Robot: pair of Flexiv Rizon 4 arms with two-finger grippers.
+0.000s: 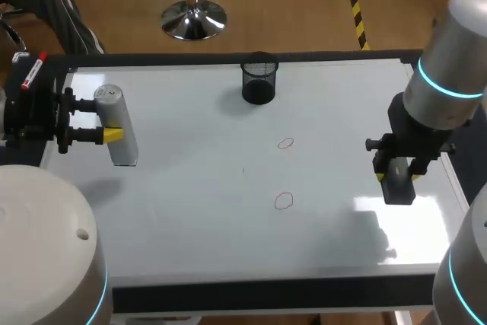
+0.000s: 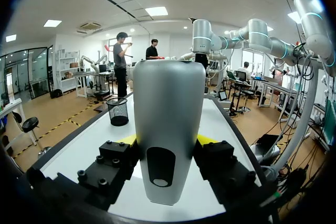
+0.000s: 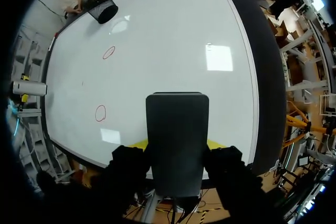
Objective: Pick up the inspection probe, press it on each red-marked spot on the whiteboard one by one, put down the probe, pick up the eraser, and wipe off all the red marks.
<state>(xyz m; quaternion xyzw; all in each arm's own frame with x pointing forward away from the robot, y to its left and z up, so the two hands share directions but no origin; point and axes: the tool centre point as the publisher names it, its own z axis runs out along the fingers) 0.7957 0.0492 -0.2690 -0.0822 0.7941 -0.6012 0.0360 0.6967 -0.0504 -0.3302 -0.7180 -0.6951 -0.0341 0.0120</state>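
Two marks point(image 1: 284, 201) show; left gripper point(image 1: 110, 121) pinches the probe point(image 1: 122, 150), right gripper point(image 1: 396, 179) pinches the eraser point(image 1: 398, 190), so I risk wiping unprobed spots.

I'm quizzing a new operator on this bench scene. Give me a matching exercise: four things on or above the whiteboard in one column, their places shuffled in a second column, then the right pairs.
Things
1. inspection probe
2. eraser
3. mesh cup
4. red marks

Places
A. standing by the far edge of the whiteboard
B. held between the fingers of the left gripper
C. drawn near the whiteboard's middle
D. held between the fingers of the right gripper

Pairs: 1-B, 2-D, 3-A, 4-C
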